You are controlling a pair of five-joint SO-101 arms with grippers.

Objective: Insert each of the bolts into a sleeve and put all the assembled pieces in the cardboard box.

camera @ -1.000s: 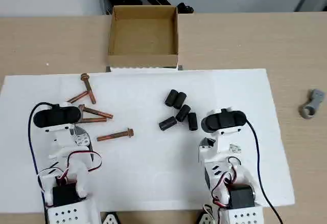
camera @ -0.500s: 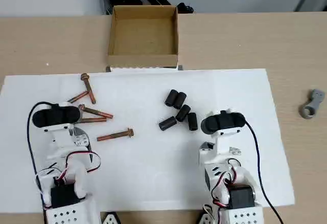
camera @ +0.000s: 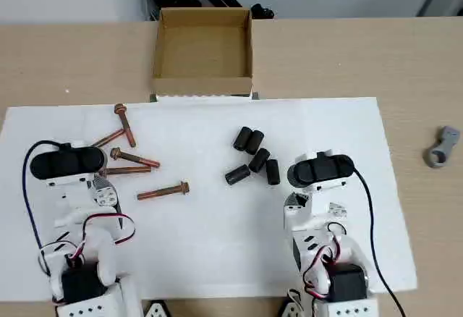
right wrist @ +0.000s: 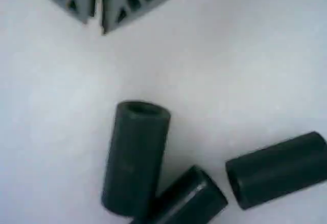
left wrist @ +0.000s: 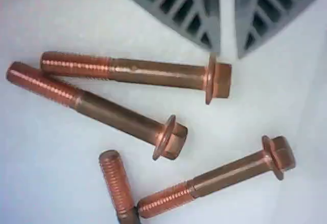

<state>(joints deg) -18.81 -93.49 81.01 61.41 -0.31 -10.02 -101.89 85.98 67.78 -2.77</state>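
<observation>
1. Change. In the high view the left arm (camera: 66,163) has swung outward, toward the left edge of the white sheet (camera: 217,259). Its wrist housing now sits just clear of the bolt cluster, where a second ago it lay closer to the heads of the two middle bolts. The right arm (camera: 320,171) has moved only slightly and is back close to where it was a second ago, just beside the sleeves (camera: 255,156).

2. Unchanged items. All five bolts (camera: 136,158) lie loose on the sheet in the same pattern as before. The five sleeves remain grouped near the sheet's centre. The cardboard box (camera: 202,85) stands at the far edge of the sheet and holds no assembled pieces.

3. Claw state, left. The left gripper (left wrist: 227,50) has its jaws almost together, with only a narrow slit of sheet showing between them, and nothing is held. Its tips hover just beside the head of the nearest bolt (left wrist: 135,73). Three further bolts (left wrist: 97,109) (left wrist: 219,175) lie beyond.

4. Claw state, right. The right gripper (right wrist: 99,22) is drawn in to a thin line between the jaws and holds nothing. It is apart from the nearest sleeve (right wrist: 135,157); another sleeve (right wrist: 276,169) lies beside that one.

5. Meaning for the task. No bolt is inserted and no part is lifted, so the work is judged to be at its start. The left arm's shift reads as positioning over the bolts. Both claws need to open before any pick
</observation>
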